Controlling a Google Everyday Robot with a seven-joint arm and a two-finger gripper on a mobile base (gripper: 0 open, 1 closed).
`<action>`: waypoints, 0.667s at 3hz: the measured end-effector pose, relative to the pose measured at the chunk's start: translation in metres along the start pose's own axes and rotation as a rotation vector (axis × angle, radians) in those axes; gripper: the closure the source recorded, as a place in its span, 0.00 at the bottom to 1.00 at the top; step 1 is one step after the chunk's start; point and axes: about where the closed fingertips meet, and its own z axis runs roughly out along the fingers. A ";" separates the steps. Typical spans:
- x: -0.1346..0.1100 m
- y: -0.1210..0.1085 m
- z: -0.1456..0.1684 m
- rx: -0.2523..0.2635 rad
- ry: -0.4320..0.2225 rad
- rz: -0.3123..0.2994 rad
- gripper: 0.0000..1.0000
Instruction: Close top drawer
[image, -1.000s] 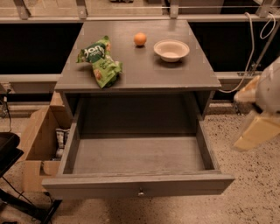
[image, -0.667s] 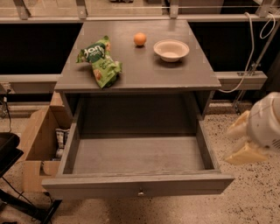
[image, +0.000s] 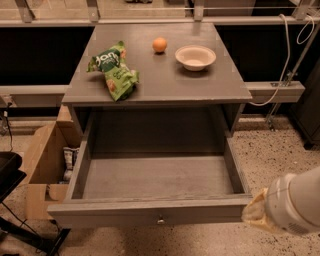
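Note:
The top drawer (image: 150, 212) is a wide grey wooden drawer, pulled fully out of the cabinet and empty inside. Its flat front faces me at the bottom of the view, with a small round metal knob (image: 160, 220) at its centre. My gripper (image: 256, 214) comes in from the lower right on a white arm. It sits just off the right end of the drawer front, at about the same height as it.
On the cabinet top (image: 200, 85) lie a green chip bag (image: 114, 70), an orange (image: 159, 45) and a white bowl (image: 195, 57). An open cardboard box (image: 42, 165) stands on the floor to the left. A cable (image: 285, 55) hangs at the right.
The arm and gripper have moved down and to the left, from beside the cabinet's right side to the right end of the drawer front. The drawer has stayed open.

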 end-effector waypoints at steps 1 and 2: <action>0.018 0.037 0.047 -0.048 -0.063 0.040 1.00; 0.019 0.055 0.088 -0.062 -0.153 0.048 1.00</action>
